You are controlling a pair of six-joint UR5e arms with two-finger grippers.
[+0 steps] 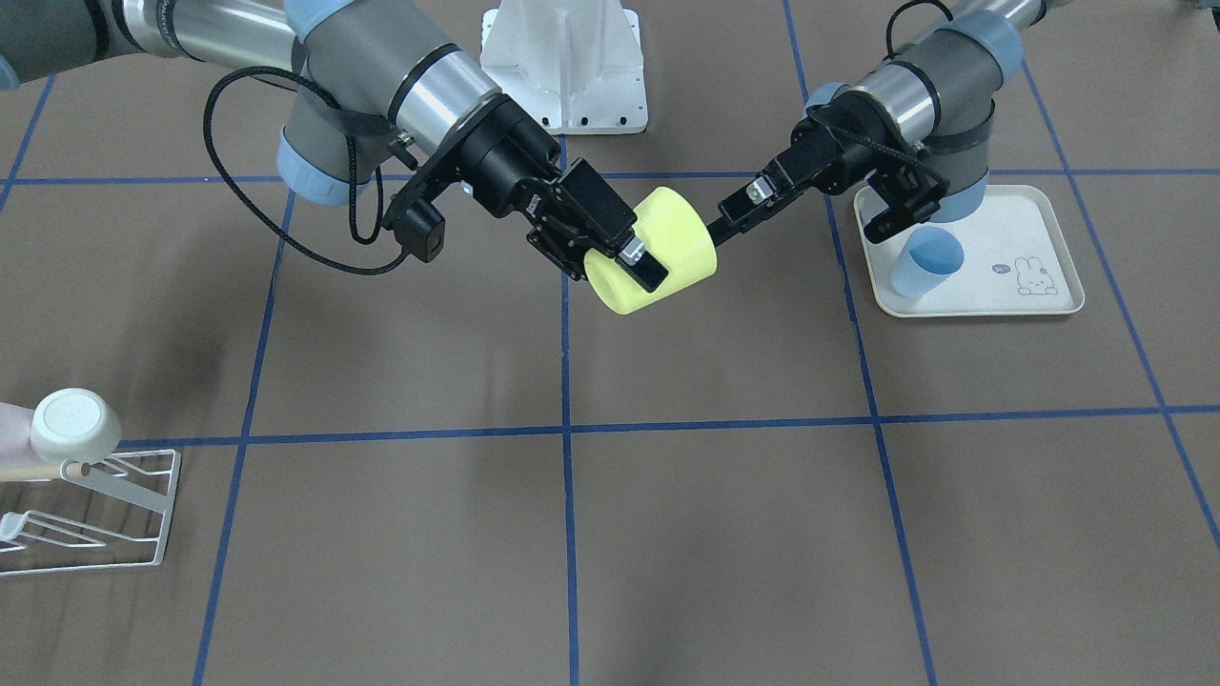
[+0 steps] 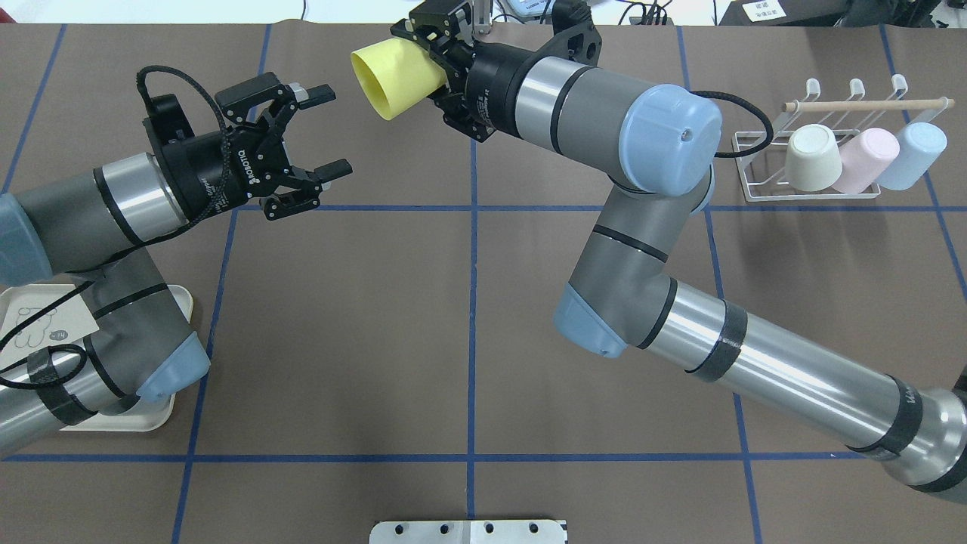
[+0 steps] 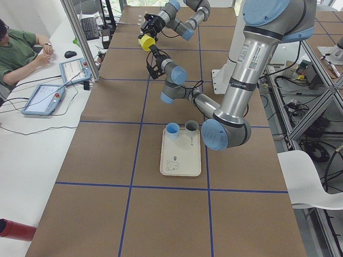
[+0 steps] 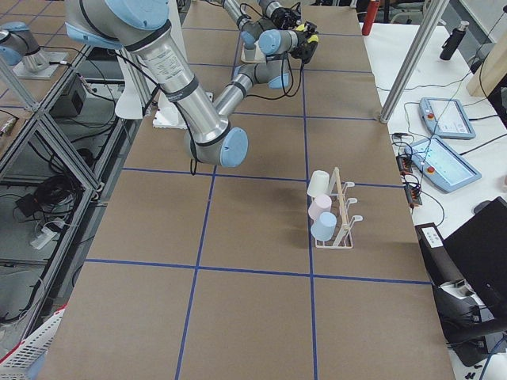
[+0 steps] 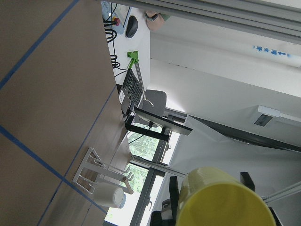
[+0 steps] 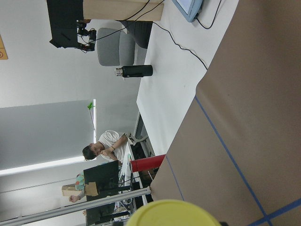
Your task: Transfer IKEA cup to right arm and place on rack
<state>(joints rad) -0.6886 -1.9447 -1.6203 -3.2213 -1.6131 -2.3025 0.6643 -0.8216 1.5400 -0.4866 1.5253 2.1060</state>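
The IKEA cup (image 1: 681, 233) is yellow and is held on its side in the air over the table's middle. My right gripper (image 1: 640, 250), on the right arm (image 2: 650, 227) with the loose black cable loop, is shut on the cup's base end. The cup's open mouth (image 2: 378, 75) points at my left gripper (image 2: 332, 130), which stands open a short way off and holds nothing. Both wrist views show the cup at the bottom edge (image 5: 221, 200) (image 6: 169, 214). The white wire rack (image 2: 755, 162) stands at the far right.
The rack carries a cream cup (image 2: 812, 157), a pink cup (image 2: 869, 155) and a light blue cup (image 2: 910, 147) under its wooden dowel (image 2: 869, 104). A cream rabbit tray (image 1: 1029, 229) under the left arm holds a blue cup (image 1: 929, 262). A person (image 3: 19, 51) sits at the side desk.
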